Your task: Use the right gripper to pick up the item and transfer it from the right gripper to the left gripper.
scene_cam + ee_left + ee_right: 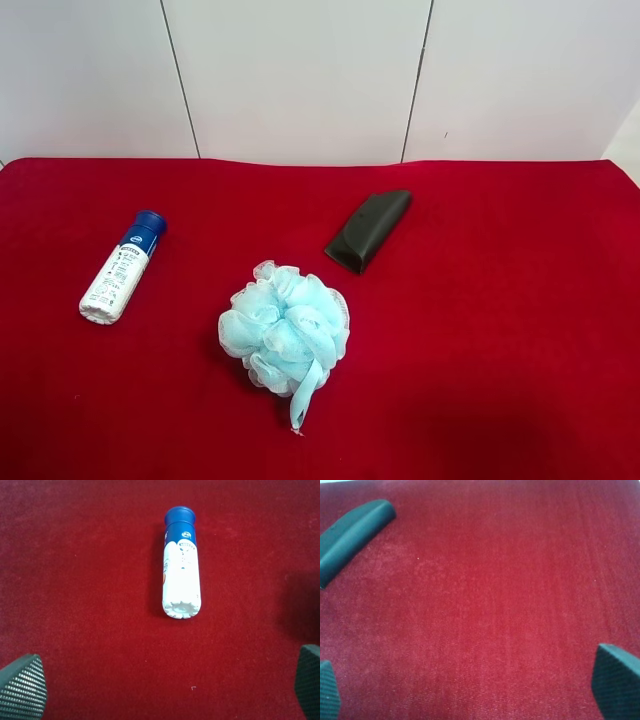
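The spray can (pixel 122 268) lies on its side on the red cloth at the exterior high view's left, with its dark blue cap pointing toward the back wall. It also shows in the left wrist view (pixel 181 575), lying ahead of my left gripper (pixel 165 685) and apart from it. The left gripper is open and empty, and only its two fingertips (pixel 22 687) show. My right gripper (pixel 472 687) is open and empty over bare red cloth, with one fingertip (pixel 617 680) at each lower corner. Neither arm shows in the exterior high view.
A light-blue mesh bath puff (pixel 285 328) sits mid-table. A black wedge-shaped case (pixel 368 230) lies behind it, and also shows in the right wrist view (pixel 352 532). The red cloth (pixel 520 330) covers the table up to a white panelled wall (pixel 300 70).
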{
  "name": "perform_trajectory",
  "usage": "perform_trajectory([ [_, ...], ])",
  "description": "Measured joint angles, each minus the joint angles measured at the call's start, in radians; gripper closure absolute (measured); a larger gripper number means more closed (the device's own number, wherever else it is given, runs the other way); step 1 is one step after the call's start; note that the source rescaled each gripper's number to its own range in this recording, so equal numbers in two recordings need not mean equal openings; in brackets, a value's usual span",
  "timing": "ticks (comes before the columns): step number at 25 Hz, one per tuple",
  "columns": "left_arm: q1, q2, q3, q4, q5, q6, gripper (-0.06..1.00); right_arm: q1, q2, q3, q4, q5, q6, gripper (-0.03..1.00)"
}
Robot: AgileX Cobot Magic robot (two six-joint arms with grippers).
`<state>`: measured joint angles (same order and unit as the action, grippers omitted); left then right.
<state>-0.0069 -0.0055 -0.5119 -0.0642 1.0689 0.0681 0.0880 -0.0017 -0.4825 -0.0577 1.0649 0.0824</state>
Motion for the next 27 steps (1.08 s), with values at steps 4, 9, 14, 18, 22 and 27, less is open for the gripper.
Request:
perform_trajectory([
  [4,0.000,0.000,0.000,0.000,0.000,0.000,-0.05,0.000,0.000,0.000,0.000,0.000,0.000,-0.03],
  [9,0.000,0.000,0.000,0.000,0.000,0.000,-0.05,0.000,0.000,0.000,0.000,0.000,0.000,-0.03],
  [14,0.000,0.000,0.000,0.000,-0.001,0.000,-0.05,0.000,0.000,0.000,0.000,0.000,0.000,-0.03],
  [18,0.000,0.000,0.000,0.000,-0.001,0.000,-0.05,0.000,0.000,0.000,0.000,0.000,0.000,-0.03],
  [22,0.000,0.000,0.000,0.000,-0.001,0.000,-0.05,0.000,0.000,0.000,0.000,0.000,0.000,-0.03],
  [27,0.000,0.000,0.000,0.000,-0.001,0.000,-0.05,0.000,0.000,0.000,0.000,0.000,0.000,-0.03],
])
